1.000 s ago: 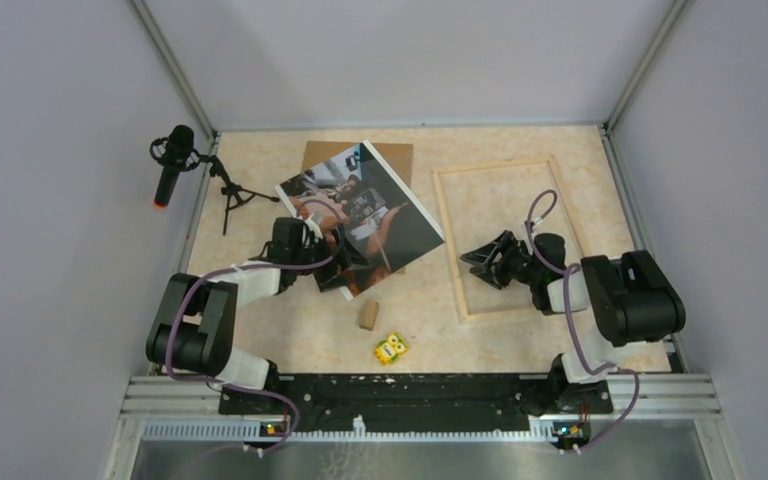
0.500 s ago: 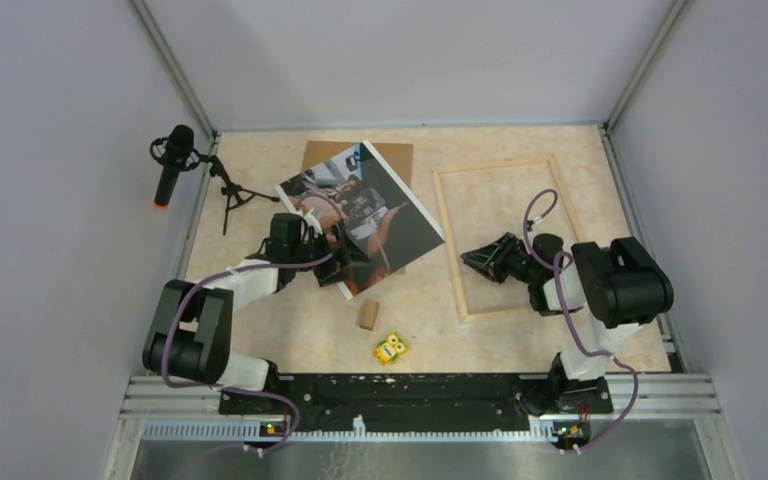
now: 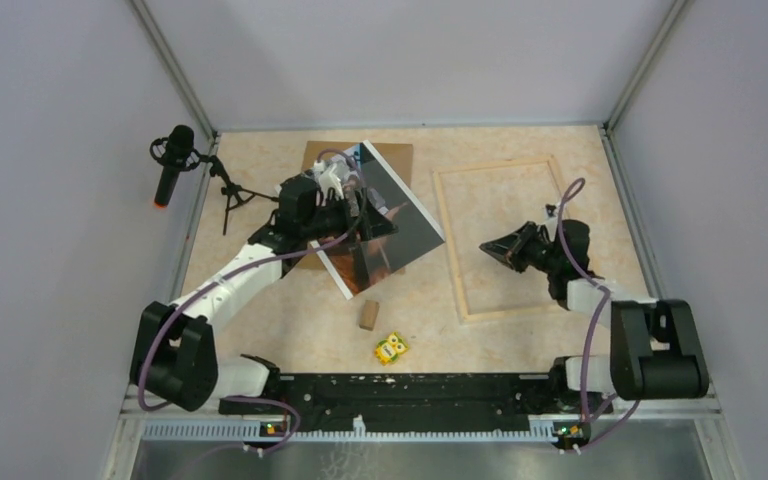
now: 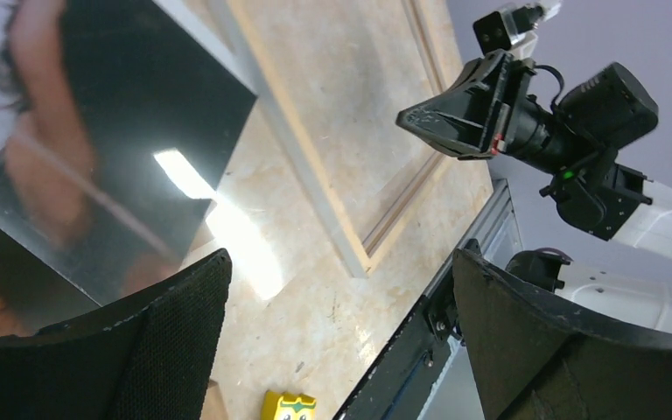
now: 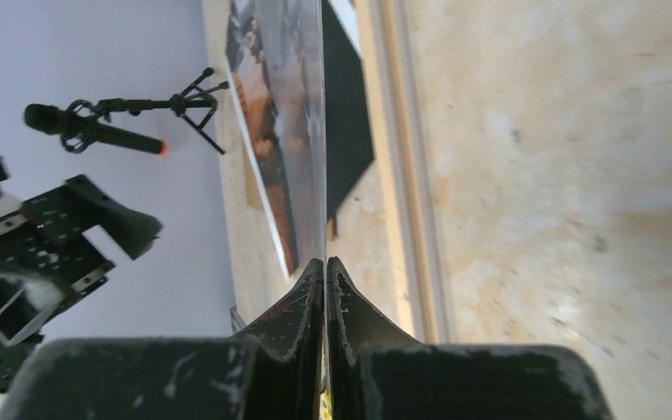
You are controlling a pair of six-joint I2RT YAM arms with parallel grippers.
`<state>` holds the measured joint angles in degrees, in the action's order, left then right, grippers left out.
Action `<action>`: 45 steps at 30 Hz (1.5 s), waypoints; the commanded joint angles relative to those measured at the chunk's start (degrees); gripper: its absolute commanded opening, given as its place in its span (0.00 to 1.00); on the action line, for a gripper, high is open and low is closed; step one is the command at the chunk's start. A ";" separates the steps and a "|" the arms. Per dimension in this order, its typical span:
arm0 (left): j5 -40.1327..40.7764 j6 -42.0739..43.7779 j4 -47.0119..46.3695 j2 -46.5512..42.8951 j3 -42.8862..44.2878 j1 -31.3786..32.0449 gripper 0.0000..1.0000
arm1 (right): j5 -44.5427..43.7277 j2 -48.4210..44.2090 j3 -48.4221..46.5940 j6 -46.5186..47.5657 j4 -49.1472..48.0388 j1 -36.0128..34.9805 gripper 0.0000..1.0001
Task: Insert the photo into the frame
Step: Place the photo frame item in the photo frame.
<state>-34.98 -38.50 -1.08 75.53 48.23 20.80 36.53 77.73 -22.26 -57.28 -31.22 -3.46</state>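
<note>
- Closest to the near edge of the desk (image 3: 290,320), left of centre, sits one small yellow toy (image 3: 391,348).
- Just beyond it stands one small wooden block (image 3: 368,315), apart from the toy and near the photo's closest corner.
- To the right is the first of two pincers: the right pincer (image 5: 325,261) is clenched, its two fingers pressed together tip to tip. It hovers over the near half of the frame's opening and points left. I cannot tell whether anything thin is pinched between the fingers.
- One frame (image 3: 449,250) lies flat on the right half of the desk. Its four pale strips enclose bare desk, and the photo is not in it.
- Left of the frame, the left pincer (image 4: 339,262) is released, its two fingers spread wide. It is above the photo and grips nothing; it does not touch the print.
- One photo (image 3: 410,235) lies left of centre, turned at an angle, outside the frame. Its right corner comes right up to the frame's left strip.
- One brown board (image 3: 390,155) lies beyond the photo, partly under its far corner.
- Farthest left, one microphone (image 3: 173,165) stands on a small tripod at the desk's edge.
</note>
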 commanded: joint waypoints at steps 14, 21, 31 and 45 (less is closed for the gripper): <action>2.71 0.20 -1.80 7.41 4.58 14.12 0.98 | 6.22 -10.94 -10.62 30.94 44.72 20.28 0.00; 1.03 -2.74 -4.26 15.09 5.22 13.71 0.98 | 7.29 -5.80 -10.07 28.32 40.15 20.39 0.19; -1.52 0.55 0.77 20.19 9.28 8.48 0.98 | -7.36 -7.85 -11.51 31.38 51.27 20.38 0.72; -7.44 9.28 7.88 17.14 12.85 8.69 0.98 | 1.66 14.01 -34.85 38.63 49.90 18.29 0.76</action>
<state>-41.10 -33.47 6.33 96.47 61.32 29.21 33.89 84.29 -49.08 -23.51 19.77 15.88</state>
